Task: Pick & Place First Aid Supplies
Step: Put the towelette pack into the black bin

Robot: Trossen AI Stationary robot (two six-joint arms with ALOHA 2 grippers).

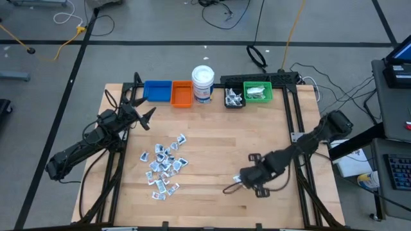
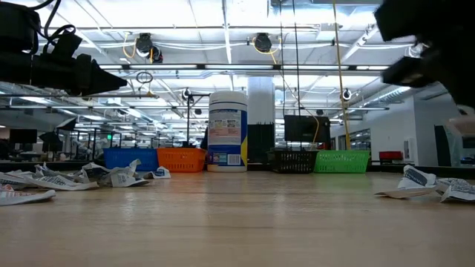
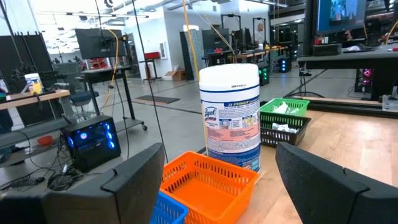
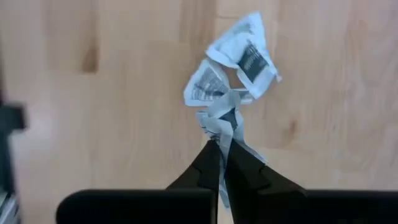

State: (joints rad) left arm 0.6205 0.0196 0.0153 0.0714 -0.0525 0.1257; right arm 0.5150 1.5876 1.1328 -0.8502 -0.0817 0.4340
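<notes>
The first aid supplies are small white and silvery packets. Most lie in a loose pile [image 1: 164, 165] on the wooden table, left of centre, and show in the low view [image 2: 74, 178]. My right gripper [image 1: 235, 185] is near the table's front, right of centre. It points down and is shut on a single packet. My left gripper [image 1: 146, 117] hangs open and empty above the table's far left, facing the orange bin [image 3: 205, 180] and the jar [image 3: 230, 112]. My right gripper pinches one crumpled packet between its two fingertips [image 4: 208, 163], from above, pointing down. Two flat packets [image 4: 249, 53] spread out beyond the tips. Whether the held packet is clear of the table I cannot tell.
Along the far edge stand a blue bin [image 1: 157, 90], an orange bin [image 1: 182, 94], a white jar with a blue label [image 1: 203, 83], a black bin [image 1: 234, 98] and a green bin [image 1: 258, 92], both holding packets. A few packets [image 2: 419, 182] lie on the table at the low view's right.
</notes>
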